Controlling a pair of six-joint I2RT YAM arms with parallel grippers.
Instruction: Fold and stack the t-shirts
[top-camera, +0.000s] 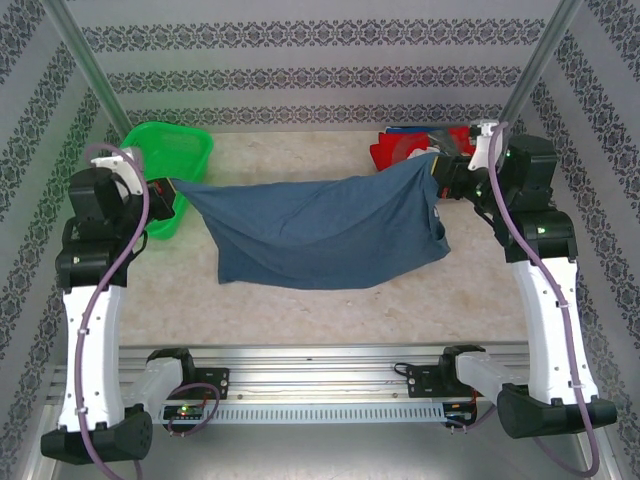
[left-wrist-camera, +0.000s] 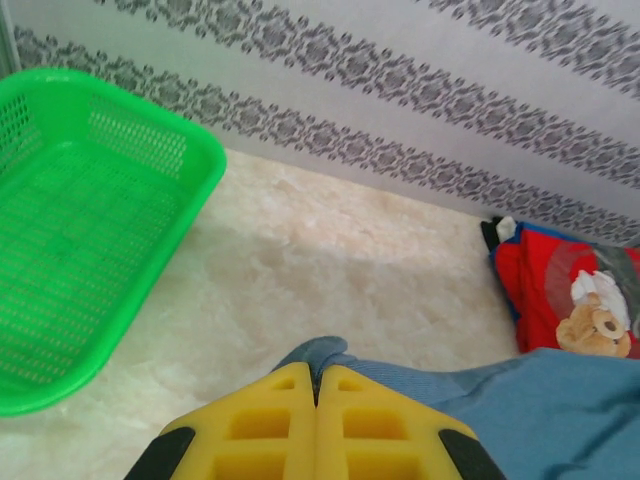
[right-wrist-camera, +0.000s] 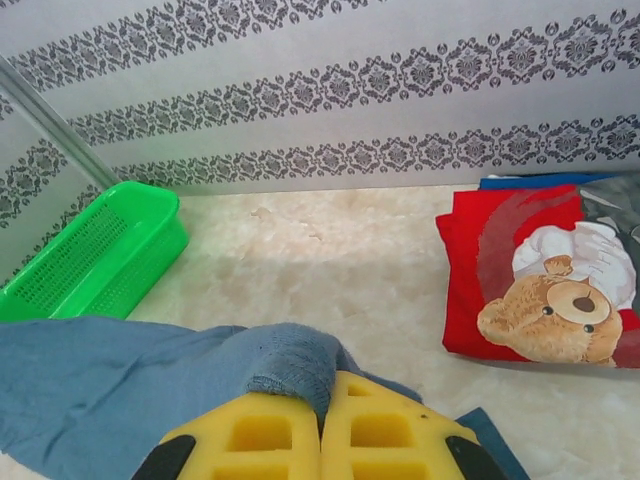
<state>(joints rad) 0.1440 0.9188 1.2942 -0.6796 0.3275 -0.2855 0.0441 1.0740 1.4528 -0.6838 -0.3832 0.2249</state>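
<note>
Slate-blue t-shirt (top-camera: 320, 225), stretched, sagging

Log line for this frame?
left gripper: shut on blue t-shirt | right gripper: shut on blue t-shirt | red t-shirt: folded, back right

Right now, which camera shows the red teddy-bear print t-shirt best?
The right wrist view: the red teddy-bear t-shirt lies nearly whole, print clear. The left wrist view crops it at the edge; the top view half hides it behind the right arm.

No legible text, label, brand, number or sign on anything in view.
</note>
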